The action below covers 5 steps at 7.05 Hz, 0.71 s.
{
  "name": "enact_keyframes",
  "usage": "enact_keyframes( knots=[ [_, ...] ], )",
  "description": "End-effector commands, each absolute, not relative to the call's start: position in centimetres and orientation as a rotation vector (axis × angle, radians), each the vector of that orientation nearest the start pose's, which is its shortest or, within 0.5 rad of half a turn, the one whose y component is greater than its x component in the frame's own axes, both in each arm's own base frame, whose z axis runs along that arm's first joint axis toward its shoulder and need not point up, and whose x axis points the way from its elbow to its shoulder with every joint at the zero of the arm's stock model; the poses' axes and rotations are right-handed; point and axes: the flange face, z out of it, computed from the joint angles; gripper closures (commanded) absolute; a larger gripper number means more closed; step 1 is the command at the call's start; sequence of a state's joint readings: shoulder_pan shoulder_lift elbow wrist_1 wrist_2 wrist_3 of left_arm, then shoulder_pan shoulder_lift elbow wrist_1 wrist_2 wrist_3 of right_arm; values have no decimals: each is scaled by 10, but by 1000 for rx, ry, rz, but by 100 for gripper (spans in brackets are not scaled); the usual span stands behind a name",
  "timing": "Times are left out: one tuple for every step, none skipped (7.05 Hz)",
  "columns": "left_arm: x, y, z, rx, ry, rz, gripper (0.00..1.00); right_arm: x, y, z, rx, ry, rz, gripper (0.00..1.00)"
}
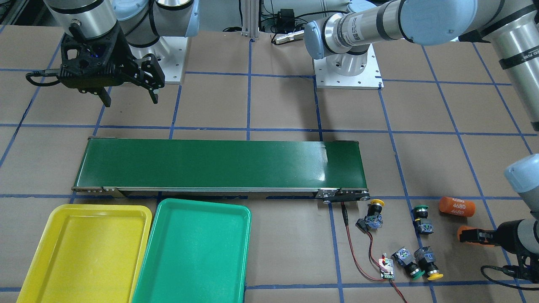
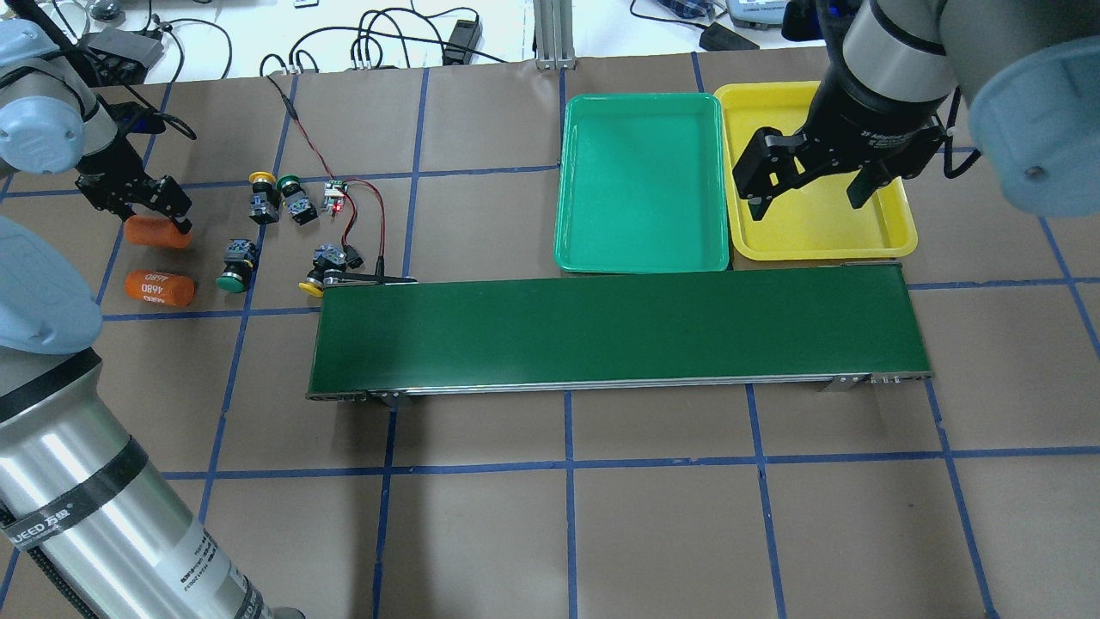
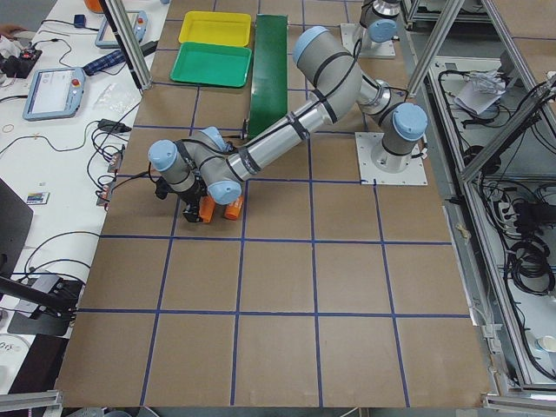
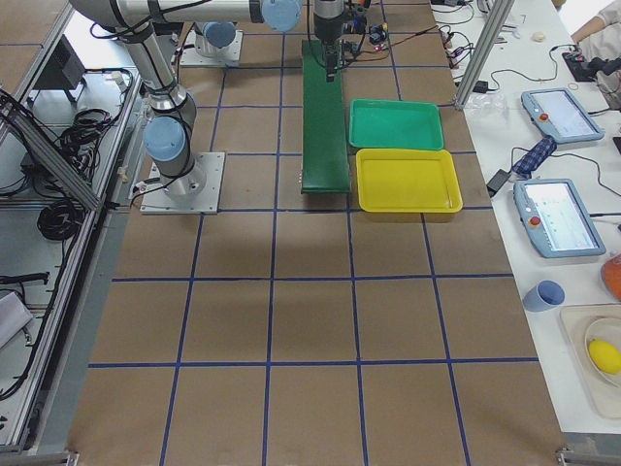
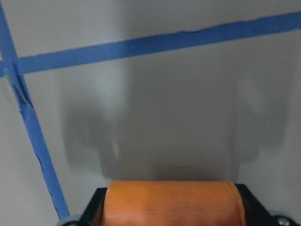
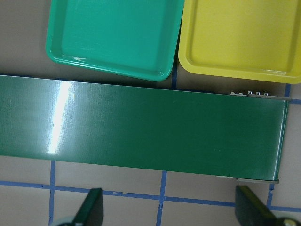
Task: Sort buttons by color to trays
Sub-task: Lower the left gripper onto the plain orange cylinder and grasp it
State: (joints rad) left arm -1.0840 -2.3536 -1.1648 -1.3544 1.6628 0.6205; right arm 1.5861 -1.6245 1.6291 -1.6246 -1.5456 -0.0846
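Left claw (image 2: 153,219) is clamped on an orange cylinder (image 5: 173,202), at the far left of the overhead view. That is not a sorting item. A second orange cylinder (image 2: 159,288) lies just beside it.

Right claw (image 1: 131,100) hangs spread wide and holding nothing, upper left of the front-facing view, behind the conveyor belt (image 1: 219,164).

All four buttons sit on the table at the lower right of the front-facing view:
- yellow button (image 1: 374,214), close to the belt's end, near the red-black wires
- green button (image 1: 422,219), to its right
- a second green button (image 1: 407,263) and a second yellow button (image 1: 428,264), lower down, lying on their sides, close together, caps toward the bottom edge; I cannot tell if they touch
- circuit board (image 1: 387,269) sits just left of that pair

Yellow tray (image 1: 54,219) and green tray (image 1: 168,210) sit side by side, lower left; neither holds a button.

Handling, my judgement: hard plastic, light, rigid, not fragile. The round caps look smooth and would likely slip or roll out of a pinch. I would grip across the flat sides of the blocky body, below the cap. The tipped pair leaves little room for a finger between them, so I would come in from their outer sides. The button by the wires risks a snag.
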Motion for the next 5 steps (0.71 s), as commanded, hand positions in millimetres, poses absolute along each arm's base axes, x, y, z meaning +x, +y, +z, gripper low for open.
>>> enact_keyframes(
  knots=[
    [208, -698, 284, 191, 3156, 297, 100, 142, -472, 491, -156, 3114, -78, 0],
    [167, -682, 324, 188, 3215, 286, 100, 143, -472, 491, -159, 3114, -78, 0],
    [131, -658, 357, 149, 3221, 253, 100, 143, -471, 491, -159, 3114, -80, 0],
    [82, -625, 358, 202, 3220, 281, 100, 143, -472, 491, -159, 3114, -78, 0],
    [52, -598, 346, 170, 3199, 191, 100, 143, -471, 491, -159, 3114, -80, 0]
  ],
)
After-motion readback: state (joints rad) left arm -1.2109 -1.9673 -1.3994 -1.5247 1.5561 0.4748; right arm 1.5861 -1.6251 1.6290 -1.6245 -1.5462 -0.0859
